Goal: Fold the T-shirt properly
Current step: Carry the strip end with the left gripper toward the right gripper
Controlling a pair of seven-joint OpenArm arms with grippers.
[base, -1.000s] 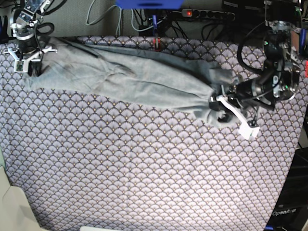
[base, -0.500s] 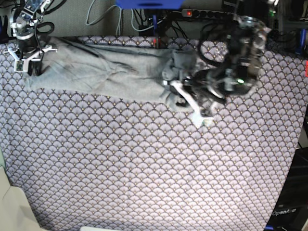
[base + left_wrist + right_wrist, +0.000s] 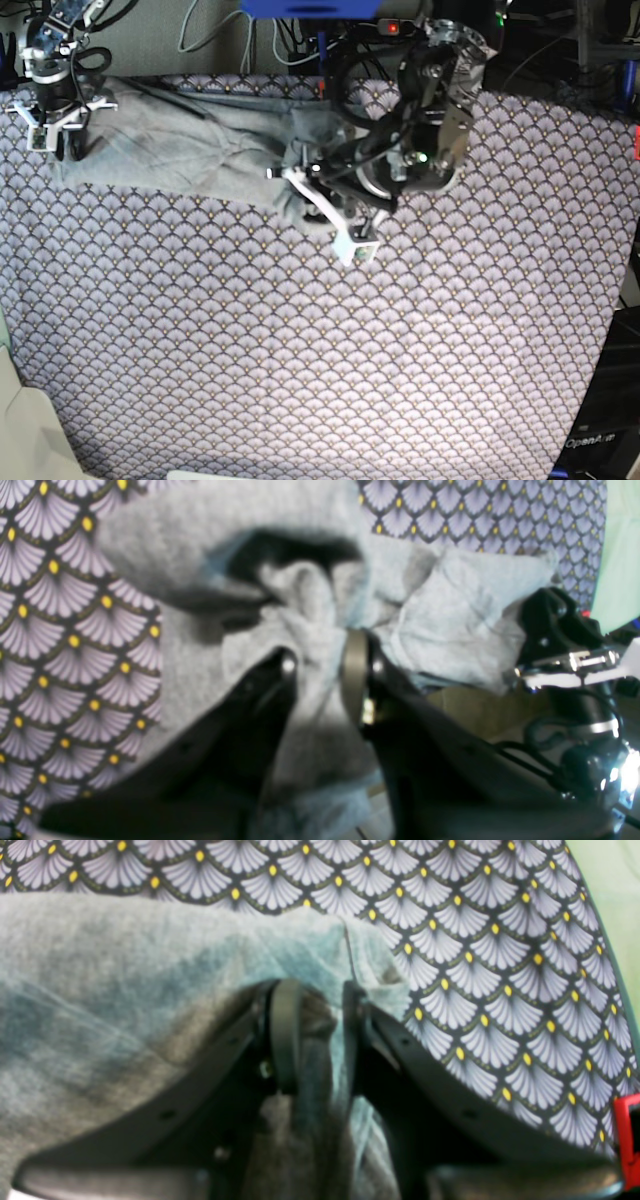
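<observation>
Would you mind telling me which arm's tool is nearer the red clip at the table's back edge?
Left. The left tool grips the T-shirt bunch just in front of the red clip; the right tool is at the far corner.

One T-shirt (image 3: 190, 150), one patterned cloth (image 3: 300, 340) covering the table, and two end effectors: left end effector (image 3: 300, 195), right end effector (image 3: 55, 125).

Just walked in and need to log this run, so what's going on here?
A two-armed robot is folding a light grey T-shirt on a fan-patterned cloth. The right pincer is clamped on one end of the shirt at the far corner of the cloth. The left pincer grips the other end, bunched, near the shirt's middle. The shirt is rumpled, not yet neatly folded.
</observation>
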